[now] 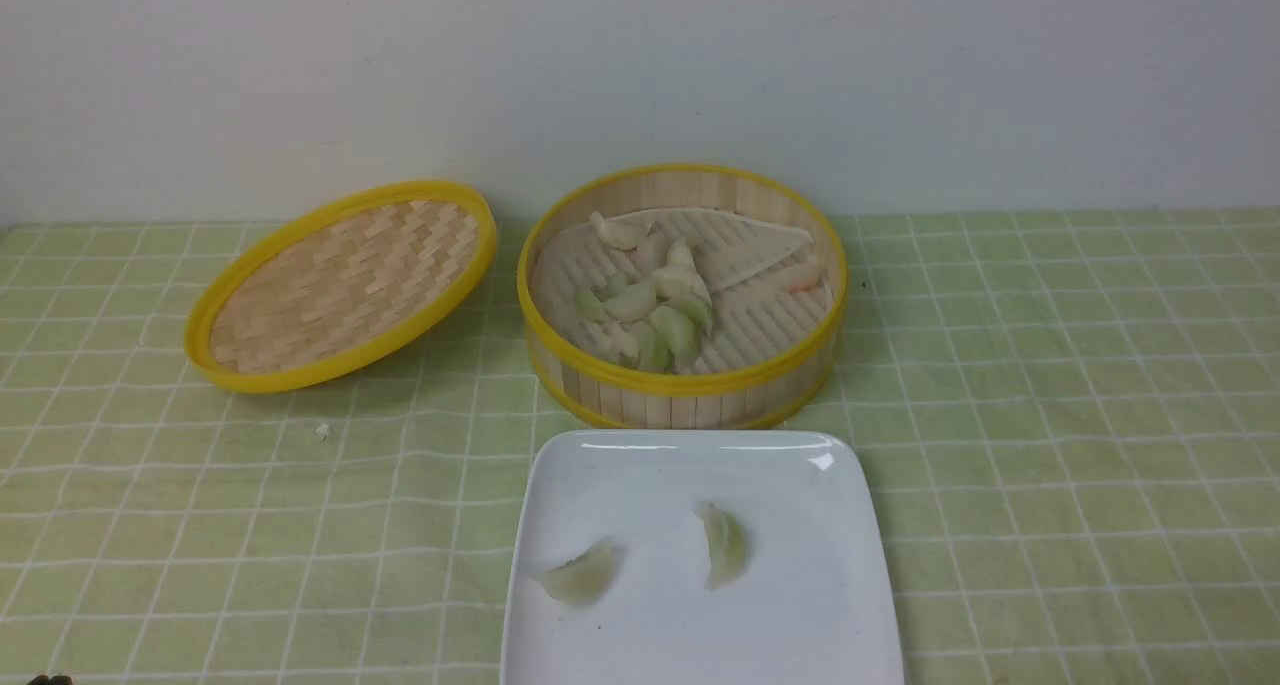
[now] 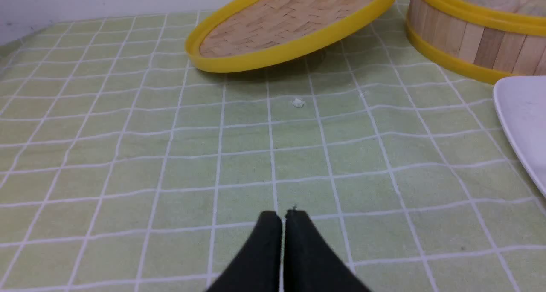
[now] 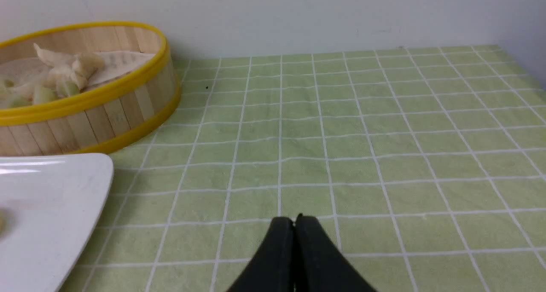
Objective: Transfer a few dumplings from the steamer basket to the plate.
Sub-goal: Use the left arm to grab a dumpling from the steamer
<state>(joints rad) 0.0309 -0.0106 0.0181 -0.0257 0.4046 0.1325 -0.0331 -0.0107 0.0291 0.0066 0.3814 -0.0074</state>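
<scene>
Front view: dumplings (image 1: 660, 315) sit in steamer basket (image 1: 680, 380), behind plate (image 1: 800, 585) | left gripper (image 2: 283, 215) pressed together, empty | right gripper (image 3: 294, 219) same, both well apart from basket.

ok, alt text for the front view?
Two pale green crescent dumplings lie apart on a white square plate, in front of a round yellow-rimmed bamboo steamer basket holding more. A tilted woven lid sits left of it on green checked cloth.
</scene>
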